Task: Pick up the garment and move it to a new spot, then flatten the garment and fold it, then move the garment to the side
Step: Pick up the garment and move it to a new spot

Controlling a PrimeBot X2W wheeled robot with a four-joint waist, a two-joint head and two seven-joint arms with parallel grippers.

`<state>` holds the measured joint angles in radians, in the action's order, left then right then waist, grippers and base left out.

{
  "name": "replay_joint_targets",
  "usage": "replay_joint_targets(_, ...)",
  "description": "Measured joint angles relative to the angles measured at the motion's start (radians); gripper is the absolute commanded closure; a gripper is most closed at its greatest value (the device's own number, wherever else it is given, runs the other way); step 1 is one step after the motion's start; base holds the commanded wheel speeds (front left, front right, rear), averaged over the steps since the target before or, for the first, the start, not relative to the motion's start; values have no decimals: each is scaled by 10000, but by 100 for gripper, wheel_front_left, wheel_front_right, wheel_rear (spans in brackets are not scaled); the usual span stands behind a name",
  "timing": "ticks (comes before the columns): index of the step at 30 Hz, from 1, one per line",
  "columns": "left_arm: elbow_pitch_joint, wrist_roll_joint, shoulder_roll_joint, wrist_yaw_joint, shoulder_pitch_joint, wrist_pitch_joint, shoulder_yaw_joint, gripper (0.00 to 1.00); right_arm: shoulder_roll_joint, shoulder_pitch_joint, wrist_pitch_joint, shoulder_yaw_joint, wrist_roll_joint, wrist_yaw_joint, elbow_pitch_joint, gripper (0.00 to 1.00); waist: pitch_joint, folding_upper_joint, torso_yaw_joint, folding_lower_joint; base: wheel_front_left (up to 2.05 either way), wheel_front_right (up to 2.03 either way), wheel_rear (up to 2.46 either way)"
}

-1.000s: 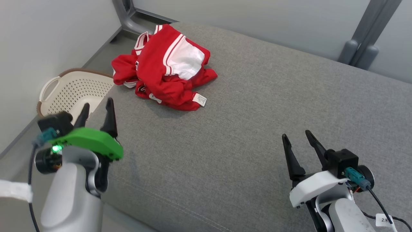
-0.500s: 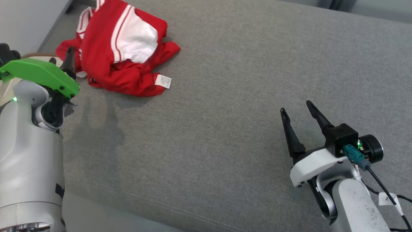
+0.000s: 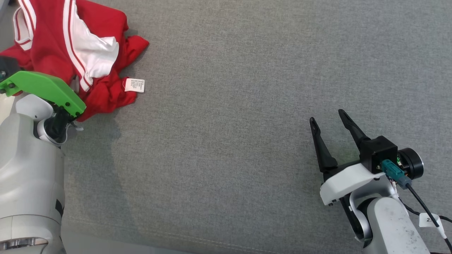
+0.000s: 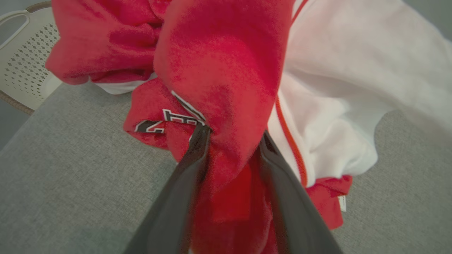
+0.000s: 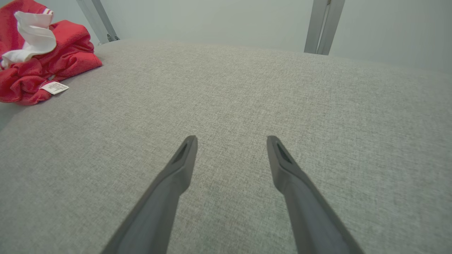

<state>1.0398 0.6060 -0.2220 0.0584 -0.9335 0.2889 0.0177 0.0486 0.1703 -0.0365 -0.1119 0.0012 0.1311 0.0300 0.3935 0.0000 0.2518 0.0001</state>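
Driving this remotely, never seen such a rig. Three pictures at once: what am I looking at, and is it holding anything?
It is a wheeled robot with two arms, each ending in a two-fingered pincer. One picture looks down from its head; the other two look along each wrist's fingers. On the grey cushion lies a crumpled red and white garment with a white label. The left pincer has a red fold between its fingers; whether it is clamped I cannot tell. The right pincer is open and empty, over bare cushion. A pale basket stands beside the cushion.
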Motion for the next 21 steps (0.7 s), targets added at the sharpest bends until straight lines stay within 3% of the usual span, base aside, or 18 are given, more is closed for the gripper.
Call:
replay_joint_targets(11,-907,-596,-88,387,-669,-1979,-631,100,2,-8,-579,-245,752,0,769,0,-950,0,-122,0,0,0,0)
replay_joint_targets(21,-2738,-926,525,646,-1456,-2000,-1868,100,0,-191,-1296,-458,1630,0,1664,0,-2396,0,-730,0,0,0,0)
